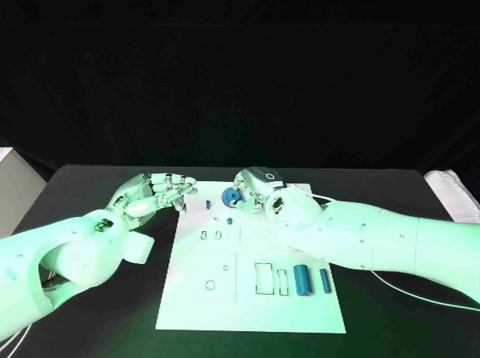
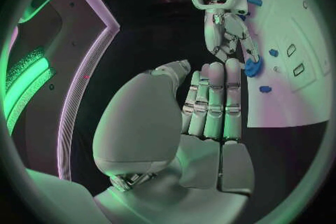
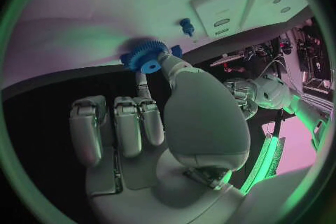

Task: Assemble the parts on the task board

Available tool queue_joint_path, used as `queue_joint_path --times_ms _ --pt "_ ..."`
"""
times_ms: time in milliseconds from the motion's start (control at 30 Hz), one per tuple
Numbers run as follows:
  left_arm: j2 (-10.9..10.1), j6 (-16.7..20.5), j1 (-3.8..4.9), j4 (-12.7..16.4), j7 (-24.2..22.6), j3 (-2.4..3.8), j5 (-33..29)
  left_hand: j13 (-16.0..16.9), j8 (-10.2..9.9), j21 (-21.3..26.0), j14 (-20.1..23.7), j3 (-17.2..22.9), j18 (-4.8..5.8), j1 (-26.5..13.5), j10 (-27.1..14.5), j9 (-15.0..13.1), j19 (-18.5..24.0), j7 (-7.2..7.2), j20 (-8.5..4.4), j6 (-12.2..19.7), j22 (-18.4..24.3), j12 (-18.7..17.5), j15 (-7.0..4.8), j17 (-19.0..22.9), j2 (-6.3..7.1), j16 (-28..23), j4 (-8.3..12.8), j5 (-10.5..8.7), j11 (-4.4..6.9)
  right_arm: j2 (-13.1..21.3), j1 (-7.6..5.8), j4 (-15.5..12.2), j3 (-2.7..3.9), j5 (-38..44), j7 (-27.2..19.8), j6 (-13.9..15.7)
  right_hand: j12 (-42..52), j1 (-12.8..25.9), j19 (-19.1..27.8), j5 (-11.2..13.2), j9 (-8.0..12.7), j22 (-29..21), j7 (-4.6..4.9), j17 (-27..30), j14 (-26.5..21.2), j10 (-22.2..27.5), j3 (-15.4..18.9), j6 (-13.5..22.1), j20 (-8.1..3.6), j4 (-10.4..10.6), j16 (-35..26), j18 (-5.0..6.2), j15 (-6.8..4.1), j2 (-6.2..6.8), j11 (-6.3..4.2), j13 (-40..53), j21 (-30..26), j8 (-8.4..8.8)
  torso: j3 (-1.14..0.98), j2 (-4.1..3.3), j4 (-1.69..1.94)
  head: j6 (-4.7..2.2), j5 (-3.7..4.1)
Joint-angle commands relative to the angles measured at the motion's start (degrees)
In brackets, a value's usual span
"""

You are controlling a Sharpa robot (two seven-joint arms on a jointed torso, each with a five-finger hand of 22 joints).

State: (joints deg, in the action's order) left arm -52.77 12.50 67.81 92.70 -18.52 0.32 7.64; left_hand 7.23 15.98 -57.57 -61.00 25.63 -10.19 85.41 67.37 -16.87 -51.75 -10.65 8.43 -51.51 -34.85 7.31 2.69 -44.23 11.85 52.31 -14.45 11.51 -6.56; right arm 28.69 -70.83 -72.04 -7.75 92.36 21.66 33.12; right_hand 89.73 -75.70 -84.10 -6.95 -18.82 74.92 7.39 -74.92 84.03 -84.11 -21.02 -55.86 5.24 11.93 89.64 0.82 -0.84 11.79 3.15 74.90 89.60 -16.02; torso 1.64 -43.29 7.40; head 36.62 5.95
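The white task board (image 1: 251, 298) lies in the middle of the table. At its far edge my right hand (image 1: 263, 188) pinches a blue gear (image 1: 232, 198) between thumb and a finger, just over the board. The right wrist view shows the gear (image 3: 145, 57) at the thumb tip, with a small blue peg (image 3: 187, 26) standing in the board close by. My left hand (image 1: 154, 190) hovers off the board's far left corner, fingers extended and holding nothing. From the left wrist, that left hand (image 2: 210, 103) points toward the right hand (image 2: 227, 33) and the gear (image 2: 252, 67).
Two blue cylinders (image 1: 301, 280) (image 1: 325, 280) lie on the board's near right part beside rectangular slots (image 1: 264, 277). Small blue pegs (image 1: 208, 203) (image 1: 229, 221) stand near the far edge. A white object (image 1: 455, 192) sits at the table's right edge, and a pale box (image 1: 3, 186) at the left.
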Motion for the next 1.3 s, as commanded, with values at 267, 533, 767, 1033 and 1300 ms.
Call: queue_joint_path --times_ms 267,533,767,1033,1300 --pt "0.2 -1.3 0.06 0.1 -0.1 0.04 0.1 0.0 0.0 -0.2 0.3 0.4 -0.30 -0.5 -0.5 0.0 0.4 0.08 -0.06 0.4 -0.1 0.4 0.06 0.1 -0.06 0.2 -0.1 -0.22 -0.07 -0.9 0.32 0.7 -0.16 0.2 0.1 -0.6 -0.9 0.2 -5.9 -0.2 0.4 15.1 0.50 -14.4 5.8 -4.7 0.3 1.4 -0.21 0.6 0.1 -0.82 -0.05 0.90 0.09 13.9 0.4 0.94 -0.04 -0.05 -0.05 -0.02 -0.04" --pt "0.1 -1.4 0.06 0.1 0.0 0.04 0.1 0.0 0.0 -0.2 0.3 0.4 -0.30 -0.5 -0.5 0.0 0.4 0.08 -0.06 0.4 -0.1 0.4 0.06 0.1 -0.06 0.2 -0.1 -0.22 -0.07 -1.2 0.33 1.0 -0.17 -1.1 -1.3 -1.3 -2.3 1.3 -5.9 1.1 1.1 15.1 1.37 -14.3 5.8 -3.4 3.2 3.7 0.56 1.9 0.1 -0.82 0.74 1.72 0.91 12.6 0.4 2.67 -0.03 -0.03 -0.04 0.00 -0.09" --pt "0.2 -1.4 0.06 0.0 0.0 0.04 0.1 0.0 0.0 -0.2 0.3 0.4 -0.30 -0.5 -0.5 0.0 0.4 0.08 -0.06 0.4 -0.1 0.4 0.06 0.1 -0.06 0.2 -0.1 -0.22 -0.07 -1.1 0.35 1.0 -0.20 -1.8 -1.7 -2.6 -2.4 1.9 -5.9 1.0 1.1 15.1 1.42 -14.3 5.8 -3.3 4.9 3.7 0.72 2.9 0.1 -0.82 0.85 1.63 1.01 12.5 0.4 2.85 -0.01 -0.02 -0.09 0.07 -0.15" --pt "0.2 -1.4 0.06 0.0 0.0 0.04 0.1 0.1 0.0 -0.3 0.3 0.4 -0.30 -0.6 -0.5 -0.1 0.5 0.06 -0.03 0.5 -0.1 0.4 0.08 0.1 -0.07 0.3 -0.1 -0.21 -0.08 -0.9 0.42 0.9 -0.28 -2.4 -2.0 -3.7 -1.9 1.0 -5.9 0.4 1.0 15.1 1.12 -14.4 5.8 -3.7 5.2 2.6 0.67 3.1 0.1 -0.82 0.70 0.76 0.78 12.9 0.4 2.41 -0.07 -0.04 -0.10 0.18 -0.16" --pt "0.2 -1.4 0.06 -0.1 0.0 0.04 0.2 0.1 0.0 -0.3 0.3 0.4 -0.30 -0.6 -0.5 -0.1 0.5 0.06 -0.03 0.5 -0.1 0.4 0.08 0.1 -0.07 0.3 -0.1 -0.21 -0.08 -0.9 0.59 0.6 -0.37 -2.7 -2.6 -4.0 -1.6 -0.6 -5.9 0.0 0.8 15.1 0.80 -14.5 5.8 -4.1 4.5 1.4 0.40 2.7 0.2 -0.82 0.38 -0.09 0.48 13.3 0.4 2.00 -0.09 -0.05 -0.04 0.18 -0.13"
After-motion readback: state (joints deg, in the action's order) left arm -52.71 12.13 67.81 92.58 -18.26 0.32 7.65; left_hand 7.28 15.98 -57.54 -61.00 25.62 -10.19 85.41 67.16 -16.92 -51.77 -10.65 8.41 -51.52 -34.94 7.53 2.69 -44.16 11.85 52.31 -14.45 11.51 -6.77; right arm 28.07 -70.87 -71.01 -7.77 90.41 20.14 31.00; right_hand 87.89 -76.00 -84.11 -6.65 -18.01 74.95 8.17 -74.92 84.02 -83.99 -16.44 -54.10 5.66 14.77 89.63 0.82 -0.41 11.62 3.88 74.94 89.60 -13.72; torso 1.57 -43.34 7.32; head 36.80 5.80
